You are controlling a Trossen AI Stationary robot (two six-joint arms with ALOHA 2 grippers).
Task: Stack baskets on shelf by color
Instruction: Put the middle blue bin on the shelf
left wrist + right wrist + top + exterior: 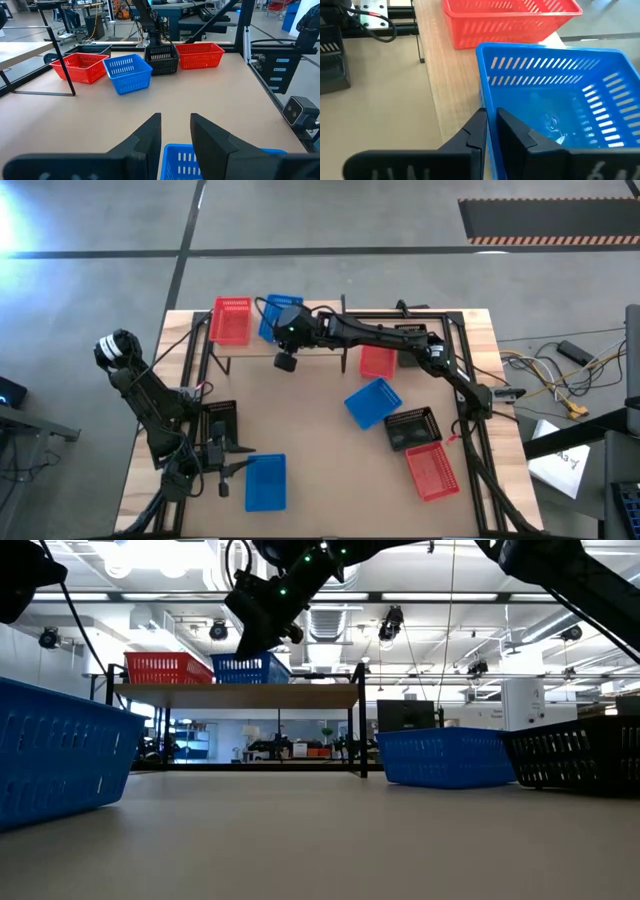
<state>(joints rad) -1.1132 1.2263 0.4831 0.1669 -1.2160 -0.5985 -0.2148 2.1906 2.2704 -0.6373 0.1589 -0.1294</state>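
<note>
Nearest, at the table's front edge: left gripper [175, 135] hovering just above the front blue basket [265, 482], fingers [147, 137] parted with a clear gap, holding nothing. On the right side of the front: front red basket [432, 472], with a black basket [412, 427] just behind it, close enough that contact cannot be ruled out. Farther in, mid-table: middle blue basket [372, 402], turned at an angle, right beside the black one. Beyond that: another red basket [377, 362] on the tabletop near the right end of the shelf [300, 695]. At the far edge, up on the shelf: shelf red basket [231, 320] at the left end, and just beside it the shelf blue basket [560, 100], sitting on the plank. Right gripper [490, 125] reached across from the right, pinched on that blue basket's near wall, one finger outside and one inside, almost closed together.
</note>
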